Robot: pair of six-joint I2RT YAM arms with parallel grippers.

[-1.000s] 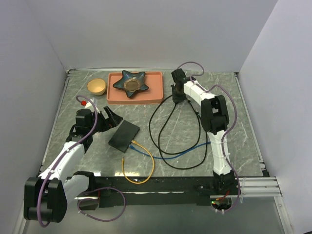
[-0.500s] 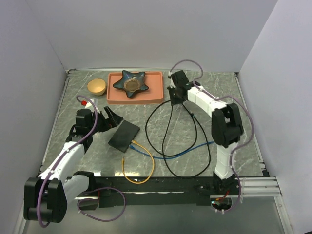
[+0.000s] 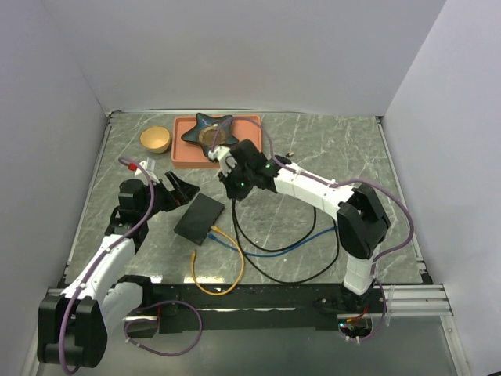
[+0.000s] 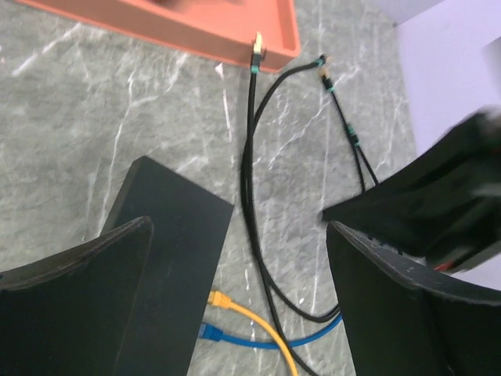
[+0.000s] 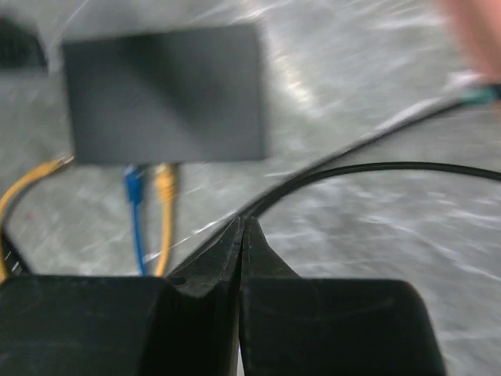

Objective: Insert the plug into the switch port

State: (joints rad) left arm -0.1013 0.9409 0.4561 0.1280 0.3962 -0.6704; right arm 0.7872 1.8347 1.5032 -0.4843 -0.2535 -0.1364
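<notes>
Right gripper (image 5: 241, 225) jaws clamped on thin black cable (image 5: 368, 167) bound for flat matte black switch box (image 5: 160, 94); left gripper (image 4: 239, 231) jaws apart, likely to brace it.

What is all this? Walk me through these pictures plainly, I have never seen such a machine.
Two robot arms are bolted at the near edge of a marbled table. The wide picture looks down from above; the other two come from a camera on each wrist. Each arm ends in a two-finger tool. The left tool stands wide open beside a flat black box, the switch port, holding nothing. A yellow cable and a blue cable are plugged into its side. The right tool is shut on a thin black cable. At the back lie an orange-pink tray with a star-shaped dish in it, and a small bowl.
</notes>
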